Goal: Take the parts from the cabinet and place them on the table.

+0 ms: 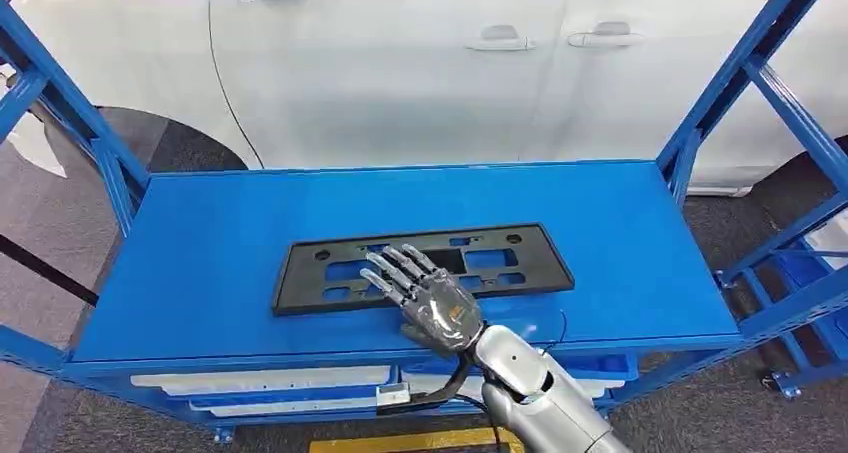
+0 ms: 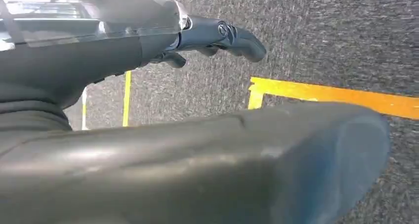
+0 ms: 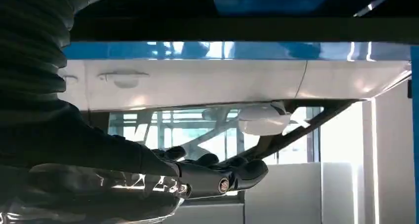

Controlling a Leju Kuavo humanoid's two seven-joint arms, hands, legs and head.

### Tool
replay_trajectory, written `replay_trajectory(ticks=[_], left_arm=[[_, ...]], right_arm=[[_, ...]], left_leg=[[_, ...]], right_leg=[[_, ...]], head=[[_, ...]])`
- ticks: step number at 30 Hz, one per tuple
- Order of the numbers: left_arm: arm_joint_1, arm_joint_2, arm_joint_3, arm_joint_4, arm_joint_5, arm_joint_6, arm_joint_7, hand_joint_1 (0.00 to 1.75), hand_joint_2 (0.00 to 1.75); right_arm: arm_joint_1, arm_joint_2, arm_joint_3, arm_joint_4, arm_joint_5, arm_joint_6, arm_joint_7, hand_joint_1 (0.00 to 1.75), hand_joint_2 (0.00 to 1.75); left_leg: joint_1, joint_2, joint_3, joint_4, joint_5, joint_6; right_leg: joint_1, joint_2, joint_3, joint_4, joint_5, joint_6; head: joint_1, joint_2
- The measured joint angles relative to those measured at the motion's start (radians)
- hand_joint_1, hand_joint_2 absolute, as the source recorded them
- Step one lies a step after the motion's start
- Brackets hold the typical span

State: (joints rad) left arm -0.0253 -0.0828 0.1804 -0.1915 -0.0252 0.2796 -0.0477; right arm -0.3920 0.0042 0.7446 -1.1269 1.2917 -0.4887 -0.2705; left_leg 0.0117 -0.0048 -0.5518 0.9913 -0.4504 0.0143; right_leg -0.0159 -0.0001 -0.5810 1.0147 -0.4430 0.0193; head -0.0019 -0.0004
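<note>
The black plate frame (image 1: 424, 267) lies flat mid-surface (image 1: 200, 263). The right hand (image 1: 425, 295) hovers over its near edge, fingers spread, holding nothing. The left hand (image 2: 217, 38) hangs above the floor, fingers apart.

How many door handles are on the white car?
2. Both sit side by side high on the car's side behind the blue table: one handle on the left, the other just right of it. More may be hidden outside the picture.
</note>
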Motion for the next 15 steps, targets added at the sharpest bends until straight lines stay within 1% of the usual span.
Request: replay_trajectory(ticks=[1,2,3,4,5,6,7,9,10,11,12,13,14,15], left_arm=[[0.000,0.000,0.000,0.000,0.000,0.000,0.000,0.00,0.00],[-0.001,0.000,0.000,0.000,-0.001,0.000,0.000,0.00,0.00],[-0.001,0.000,0.000,0.000,-0.003,0.000,0.000,0.00,0.00],[-0.001,0.000,0.000,0.000,-0.005,0.000,0.000,0.00,0.00],[-0.001,0.000,0.000,0.000,-0.006,0.000,0.000,0.00,0.00],[0.000,0.001,0.000,0.000,-0.006,0.000,0.000,0.00,0.00],[0.000,0.000,0.000,0.000,-0.006,0.001,-0.001,0.00,0.00],[0.000,0.000,0.000,0.000,-0.006,0.000,-0.002,0.00,0.00],[0.000,0.000,0.000,0.000,-0.007,0.000,-0.002,0.00,0.00],[0.002,0.000,0.000,0.000,-0.007,0.000,-0.003,0.00,0.00],[0.003,0.000,0.000,0.000,-0.007,0.000,-0.003,0.00,0.00],[0.003,0.000,0.000,0.000,-0.008,-0.001,-0.004,0.00,0.00],[0.002,0.002,0.000,0.000,-0.009,-0.003,-0.006,0.00,0.00],[0.000,0.002,0.000,0.000,-0.012,-0.008,-0.009,0.00,0.00]], right_arm=[[-0.006,0.003,0.003,0.007,0.000,0.000,0.000,0.00,1.75],[-0.009,0.006,0.006,0.011,0.000,-0.001,0.000,0.00,1.75],[-0.009,0.008,0.008,0.017,0.000,-0.001,0.002,0.00,1.75],[-0.010,0.010,0.008,0.021,0.000,-0.002,0.002,0.00,1.75],[-0.012,0.012,0.008,0.023,0.000,-0.002,0.002,0.00,1.75],[-0.014,0.016,0.009,0.025,0.000,-0.002,0.002,0.00,1.75],[-0.018,0.019,0.010,0.028,0.000,-0.003,0.002,0.00,1.75],[-0.022,0.023,0.014,0.034,-0.004,-0.005,0.003,0.00,1.75],[-0.022,0.025,0.015,0.039,-0.007,-0.005,0.003,0.00,1.75],[-0.023,0.028,0.016,0.045,-0.010,-0.006,0.004,0.00,1.75],[-0.027,0.034,0.017,0.051,-0.013,-0.006,0.006,0.00,1.75],[-0.036,0.041,0.020,0.061,-0.014,-0.006,0.006,0.00,1.75],[-0.048,0.047,0.023,0.070,-0.014,-0.004,0.009,0.00,1.75],[-0.061,0.056,0.027,0.082,-0.014,-0.002,0.016,0.00,1.75]], left_leg=[[-0.008,0.000,-0.004,0.004,-0.003,-0.006],[-0.006,0.000,-0.006,0.003,-0.002,-0.011],[-0.006,-0.001,-0.005,0.002,-0.002,-0.016],[-0.003,0.000,-0.003,0.000,-0.002,-0.023],[-0.003,-0.001,0.000,0.001,-0.004,-0.031],[0.002,0.000,-0.007,0.019,-0.020,-0.035],[0.001,0.000,-0.026,0.062,-0.050,-0.037],[0.002,0.000,-0.108,0.235,-0.133,-0.044],[0.002,0.000,-0.142,0.304,-0.155,-0.046],[0.002,0.000,-0.158,0.333,-0.153,-0.046],[0.002,0.000,-0.150,0.308,-0.126,-0.045],[0.002,0.001,-0.114,0.232,-0.078,-0.042],[0.002,0.001,-0.070,0.137,-0.030,-0.039],[0.002,0.001,-0.026,0.042,0.010,-0.034]], right_leg=[[0.007,0.000,0.006,-0.011,-0.009,-0.004],[0.007,0.002,0.002,-0.010,-0.008,-0.010],[0.010,0.002,0.001,-0.009,-0.009,-0.013],[0.012,0.003,0.001,-0.009,-0.009,-0.020],[0.008,0.003,0.004,-0.016,-0.005,-0.028],[0.005,0.001,0.009,-0.023,-0.003,-0.036],[0.004,0.000,0.010,-0.024,-0.002,-0.042],[0.007,0.000,0.009,-0.024,-0.003,-0.045],[0.009,-0.001,0.008,-0.023,-0.004,-0.046],[0.010,-0.001,0.008,-0.021,-0.005,-0.047],[0.010,0.001,0.009,-0.020,-0.006,-0.048],[0.011,0.003,0.010,-0.018,-0.008,-0.047],[0.011,0.005,0.012,-0.016,-0.009,-0.044],[0.011,0.006,0.013,-0.014,-0.012,-0.040]], head=[[0.000,0.000],[0.000,0.000],[0.000,0.000],[0.000,0.000],[0.000,0.000],[0.000,0.000],[0.000,0.000],[0.000,0.000],[0.000,0.000],[0.000,0.000],[0.000,0.000],[0.000,0.000],[0.000,0.000],[0.000,0.000]])
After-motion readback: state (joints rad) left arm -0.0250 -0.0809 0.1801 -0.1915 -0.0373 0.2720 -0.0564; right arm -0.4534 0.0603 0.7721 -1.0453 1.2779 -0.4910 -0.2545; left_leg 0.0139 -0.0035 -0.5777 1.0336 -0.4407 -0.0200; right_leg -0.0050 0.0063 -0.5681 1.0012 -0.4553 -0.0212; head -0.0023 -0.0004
